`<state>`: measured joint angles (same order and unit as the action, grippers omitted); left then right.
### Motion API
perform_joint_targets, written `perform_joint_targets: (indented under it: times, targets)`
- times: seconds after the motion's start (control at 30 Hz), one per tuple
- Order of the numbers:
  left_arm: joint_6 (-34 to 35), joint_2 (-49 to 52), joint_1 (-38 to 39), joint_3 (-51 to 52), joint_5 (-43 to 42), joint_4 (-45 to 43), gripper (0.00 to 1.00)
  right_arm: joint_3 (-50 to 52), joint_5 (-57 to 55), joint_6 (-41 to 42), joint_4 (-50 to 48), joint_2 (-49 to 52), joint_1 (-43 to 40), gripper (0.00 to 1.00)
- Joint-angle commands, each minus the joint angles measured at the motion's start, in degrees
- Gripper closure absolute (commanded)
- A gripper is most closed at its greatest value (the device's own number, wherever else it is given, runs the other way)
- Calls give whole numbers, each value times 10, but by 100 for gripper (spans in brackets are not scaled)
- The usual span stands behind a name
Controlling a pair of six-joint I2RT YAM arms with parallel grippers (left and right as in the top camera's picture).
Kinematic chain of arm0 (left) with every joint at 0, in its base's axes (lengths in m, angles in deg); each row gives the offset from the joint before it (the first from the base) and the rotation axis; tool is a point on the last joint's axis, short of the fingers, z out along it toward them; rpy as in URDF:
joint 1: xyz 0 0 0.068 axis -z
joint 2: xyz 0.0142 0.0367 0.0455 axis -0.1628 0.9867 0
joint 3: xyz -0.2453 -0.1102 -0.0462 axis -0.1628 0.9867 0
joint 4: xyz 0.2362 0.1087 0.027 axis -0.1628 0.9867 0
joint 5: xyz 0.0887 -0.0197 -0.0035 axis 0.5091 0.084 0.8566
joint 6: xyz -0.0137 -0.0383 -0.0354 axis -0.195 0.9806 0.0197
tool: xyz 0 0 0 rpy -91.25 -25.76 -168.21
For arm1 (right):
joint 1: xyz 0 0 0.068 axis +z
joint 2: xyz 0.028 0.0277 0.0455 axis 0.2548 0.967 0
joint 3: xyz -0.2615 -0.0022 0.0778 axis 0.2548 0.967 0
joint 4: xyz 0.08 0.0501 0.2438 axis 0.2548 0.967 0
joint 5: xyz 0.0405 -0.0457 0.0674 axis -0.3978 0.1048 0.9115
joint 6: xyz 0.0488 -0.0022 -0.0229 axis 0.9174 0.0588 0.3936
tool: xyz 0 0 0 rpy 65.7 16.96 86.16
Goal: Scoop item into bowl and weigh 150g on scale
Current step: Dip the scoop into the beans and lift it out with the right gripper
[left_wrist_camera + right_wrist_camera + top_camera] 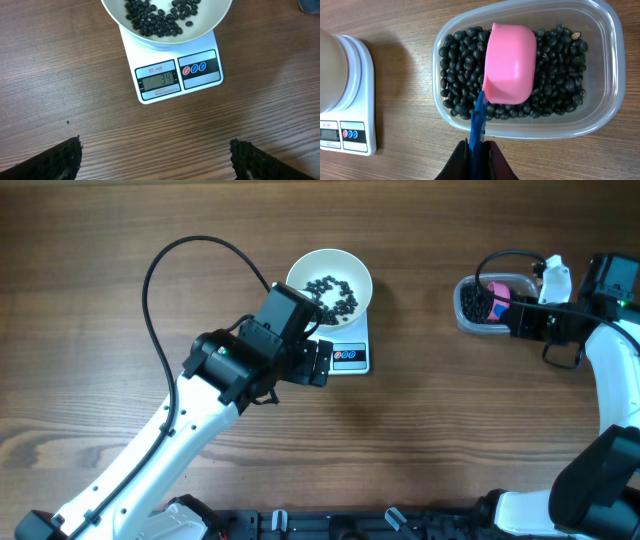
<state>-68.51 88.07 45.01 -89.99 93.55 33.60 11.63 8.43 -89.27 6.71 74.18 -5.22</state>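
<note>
The white bowl (330,265) sits on the scale (352,358) and holds a thin layer of the black beans (155,17). The scale's display (159,80) reads 34. My left gripper (155,160) hovers open over bare wood just in front of the scale, nothing between its fingers. My right gripper (479,157) is shut on the blue handle of a pink scoop (510,65). The scoop lies rounded back up on the bean heap (460,65) inside a clear plastic tub (612,75).
The tub (462,315) stands at the right of the wooden table, about a hand's width from the scale. A black cable (160,275) loops over the table behind my left arm. A stray speck lies on the wood (68,121).
</note>
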Motion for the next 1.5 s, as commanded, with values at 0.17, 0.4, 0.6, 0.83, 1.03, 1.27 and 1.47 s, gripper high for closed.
perform_joint_targets:
  times: [0.17,0.4,0.6,0.83,1.03,1.27,1.47]
  targets:
    - [5,1,3,-9,-1,0,0,-2,48,15,-14,4,-3,96]
    - [5,1,3,-9,-1,0,0,-2,104,15,-6,4,-40,96]
    - [5,1,3,-9,-1,0,0,-2,104,47,-2,7,-42,96]
    - [5,1,3,-9,-1,0,0,-2,108,76,-12,27,-48,96]
    - [5,1,3,-9,-1,0,0,-2,182,92,-17,27,-82,96]
    - [5,1,3,-9,-1,0,0,-2,183,132,-12,27,-90,96]
    - [5,1,3,-9,-1,0,0,-2,185,205,-16,27,-108,96]
